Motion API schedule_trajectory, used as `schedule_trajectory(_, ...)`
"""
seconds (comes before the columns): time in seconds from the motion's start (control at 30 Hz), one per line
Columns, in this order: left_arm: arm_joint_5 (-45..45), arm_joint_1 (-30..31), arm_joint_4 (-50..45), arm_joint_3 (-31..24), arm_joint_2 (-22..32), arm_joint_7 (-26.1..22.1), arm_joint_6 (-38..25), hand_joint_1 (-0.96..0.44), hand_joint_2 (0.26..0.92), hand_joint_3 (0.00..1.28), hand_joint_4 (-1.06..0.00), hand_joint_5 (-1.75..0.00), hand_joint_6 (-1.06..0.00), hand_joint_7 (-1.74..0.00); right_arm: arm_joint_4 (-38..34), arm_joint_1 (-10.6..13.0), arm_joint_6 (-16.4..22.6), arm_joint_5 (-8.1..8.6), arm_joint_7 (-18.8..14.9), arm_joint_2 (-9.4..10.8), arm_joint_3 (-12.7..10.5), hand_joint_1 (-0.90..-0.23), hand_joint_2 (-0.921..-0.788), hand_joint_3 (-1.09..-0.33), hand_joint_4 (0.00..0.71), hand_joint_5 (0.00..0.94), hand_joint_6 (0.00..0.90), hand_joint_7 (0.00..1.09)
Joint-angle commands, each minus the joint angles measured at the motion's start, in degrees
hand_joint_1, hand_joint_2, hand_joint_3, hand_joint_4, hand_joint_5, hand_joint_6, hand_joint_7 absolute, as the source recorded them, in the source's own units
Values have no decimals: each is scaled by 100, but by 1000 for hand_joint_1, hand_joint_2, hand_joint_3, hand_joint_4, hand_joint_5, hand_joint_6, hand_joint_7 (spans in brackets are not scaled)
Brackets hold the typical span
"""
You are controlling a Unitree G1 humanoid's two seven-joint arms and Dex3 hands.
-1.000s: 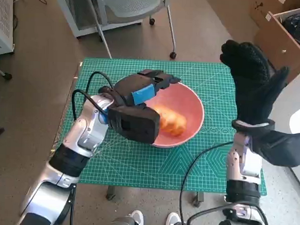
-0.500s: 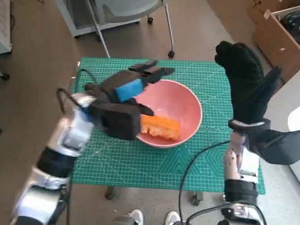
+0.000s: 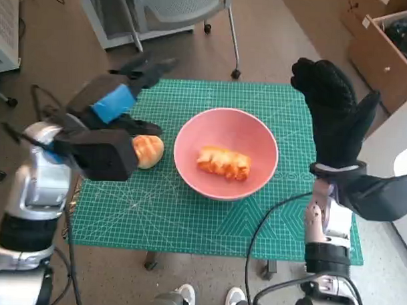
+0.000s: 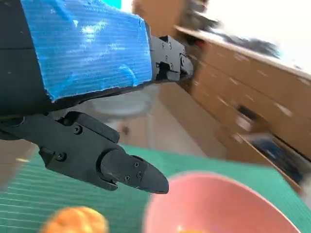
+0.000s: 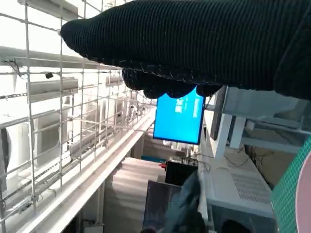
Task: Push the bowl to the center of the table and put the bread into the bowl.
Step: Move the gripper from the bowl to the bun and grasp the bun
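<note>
Seen from the head, one pink bowl (image 3: pixel 226 153) holds one bread (image 3: pixel 223 162), right of the left hand (image 3: pixel 115 99), whose fingers spread wide, empty. A second bread (image 3: pixel 148 151) lies just beneath that hand. Only the right wrist view shows a blue screen (image 5: pixel 179 120). The right hand (image 3: pixel 333 110) is raised, fingers apart, holding nothing.

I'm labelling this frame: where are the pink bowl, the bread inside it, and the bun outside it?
pink bowl (image 3: pixel 191 135), head view, bare inner wall.
bread (image 3: pixel 223 162), head view, middle of the loaf.
bun (image 3: pixel 149 150), head view, its visible top.
</note>
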State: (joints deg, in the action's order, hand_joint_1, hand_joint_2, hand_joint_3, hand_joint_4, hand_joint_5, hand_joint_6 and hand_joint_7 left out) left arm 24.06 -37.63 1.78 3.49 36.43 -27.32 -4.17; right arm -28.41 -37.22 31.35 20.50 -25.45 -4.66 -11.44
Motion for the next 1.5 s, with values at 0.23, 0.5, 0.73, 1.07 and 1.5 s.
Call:
schedule_trajectory(0.23, -123, 232, 339, -154, 357, -204, -363, -332, 796, 0, -20, -1, -216, -83, -164, -18, -77, 62, -96, -6, -33, -534, -921, -584, 330, 1, 202, 429)
schedule_trajectory(0.5, -82, 211, 727, 46, 357, -360, -492, -303, 780, 0, -13, 0, -212, -65, -205, -62, -136, 104, -171, -25, -47, -536, -921, -582, 332, 2, 210, 428)
schedule_trajectory(0.73, 73, 84, 1154, 376, 305, -457, -561, -295, 768, 0, -10, 0, -212, -51, -219, -93, -176, 105, -232, -50, -74, -535, -921, -581, 333, 2, 212, 425)
schedule_trajectory(1.07, 595, -325, 2099, 1161, 251, -726, -657, -281, 754, 0, 0, 1, -200, -28, -181, -73, -190, 83, -232, -98, -88, -532, -921, -581, 333, 1, 213, 421)
schedule_trajectory(1.5, 1175, -763, 3367, 1865, -248, -381, -702, -172, 741, 0, 1, 1, -190, -13, -137, -46, -120, 27, -177, -116, -87, -532, -921, -584, 332, 1, 212, 416)
